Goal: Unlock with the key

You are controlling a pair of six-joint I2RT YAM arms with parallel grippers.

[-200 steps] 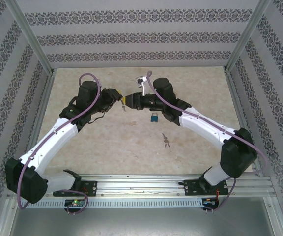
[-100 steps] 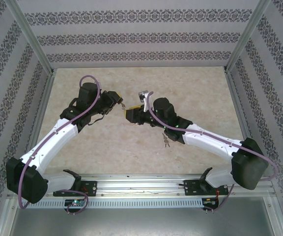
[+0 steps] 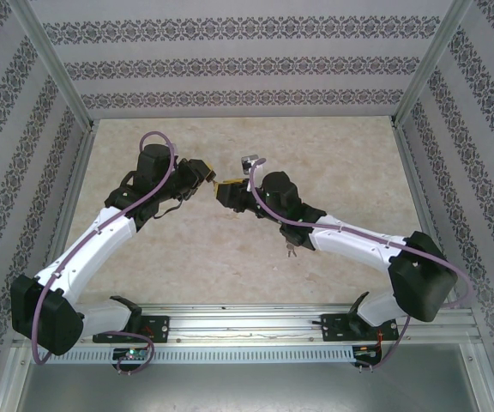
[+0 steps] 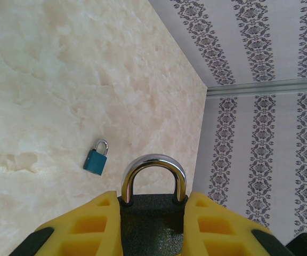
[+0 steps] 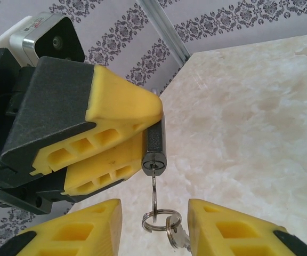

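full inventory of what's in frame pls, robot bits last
dark padlock: 1, black body, chrome shackle, in left claw
key: 1, silver, in its keyhole
ring: 1, silver, hanging from key, carries second key
blue padlock: 1, teal, lying on table
loose keys: small bunch, grey, on table by right forearm
table: 1, beige marble
left claw: yellow, shut on dark padlock
right claw: yellow, open, fingers either side of ring

The padlock (image 5: 154, 146) sits between the fingers of my left gripper (image 3: 202, 175), raised above the table (image 4: 47, 80). The key (image 5: 153, 184) stands in the padlock's end that faces my right gripper (image 5: 153, 209), whose fingers stand apart on either side of the key ring (image 5: 156, 220). A second padlock (image 4: 96, 159) lies on the table beyond. Loose keys (image 3: 291, 249) lie just beside my right arm (image 3: 358, 245).
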